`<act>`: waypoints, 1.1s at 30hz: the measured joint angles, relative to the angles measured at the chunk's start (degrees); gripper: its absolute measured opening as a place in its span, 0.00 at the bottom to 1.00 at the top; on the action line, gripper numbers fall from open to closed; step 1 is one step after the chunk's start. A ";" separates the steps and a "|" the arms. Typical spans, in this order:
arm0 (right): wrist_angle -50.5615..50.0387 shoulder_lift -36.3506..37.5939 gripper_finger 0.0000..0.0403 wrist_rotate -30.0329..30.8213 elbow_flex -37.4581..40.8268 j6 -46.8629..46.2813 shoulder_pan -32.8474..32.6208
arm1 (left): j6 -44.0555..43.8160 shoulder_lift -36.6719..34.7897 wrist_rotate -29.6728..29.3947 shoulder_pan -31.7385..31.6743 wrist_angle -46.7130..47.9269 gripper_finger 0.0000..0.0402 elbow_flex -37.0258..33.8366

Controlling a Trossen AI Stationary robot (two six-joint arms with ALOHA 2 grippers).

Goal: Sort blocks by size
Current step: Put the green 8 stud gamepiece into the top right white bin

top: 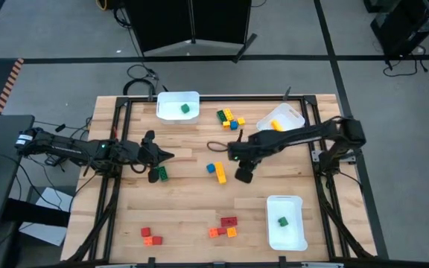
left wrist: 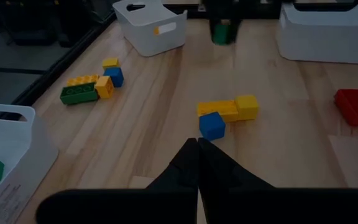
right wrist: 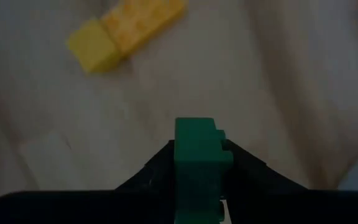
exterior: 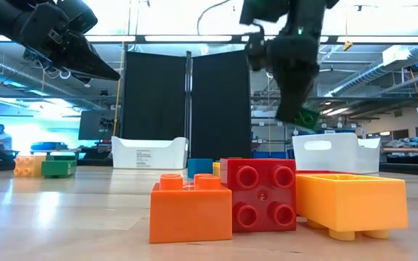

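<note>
**Right arm carries a green brick above mid-table, bins on either side**

The right end effector (right wrist: 197,163) is clamped on a small green brick (right wrist: 196,155), which stands clear of the tabletop (top: 192,201); the low view shows the brick (exterior: 307,118) hanging at the fingertips, well above the wood. In the high view the right end effector (top: 243,175) sits near the table's centre, just right of the yellow-and-blue cluster (top: 217,170).

The next move turns on which bin suits this brick's size. The near right bin (top: 287,223) lies toward the near edge and to the right of the end effector and already holds one green block (top: 282,221); the far left bin (top: 178,106) also holds a green block (top: 186,109), and lies farther off. The tipped far right bin (top: 283,119) holds a yellow piece. Judging by reach, the near right bin looks the easier drop.

The left end effector (top: 157,156) has its fingers together, holding nothing, hovering left of centre beside a green brick (top: 161,173) on the wood.

Other loose blocks: a mixed group (top: 229,117) at the far side, red and orange pieces (top: 150,237) near left, more (top: 226,227) near centre.

The held brick's stud count is hard to make out: the fingers hide its lower part, and from above the arm covers it altogether.
</note>
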State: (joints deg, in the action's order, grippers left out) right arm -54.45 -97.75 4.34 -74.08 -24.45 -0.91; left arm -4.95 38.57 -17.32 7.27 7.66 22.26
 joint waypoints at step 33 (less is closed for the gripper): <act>-10.62 16.37 0.25 11.68 3.26 -3.59 42.40 | -0.02 0.04 0.00 0.00 -1.67 0.01 -0.02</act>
State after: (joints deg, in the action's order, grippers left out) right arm -65.07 -81.38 16.02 -70.82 -28.04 41.48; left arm -4.97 38.61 -17.32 7.27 5.99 22.24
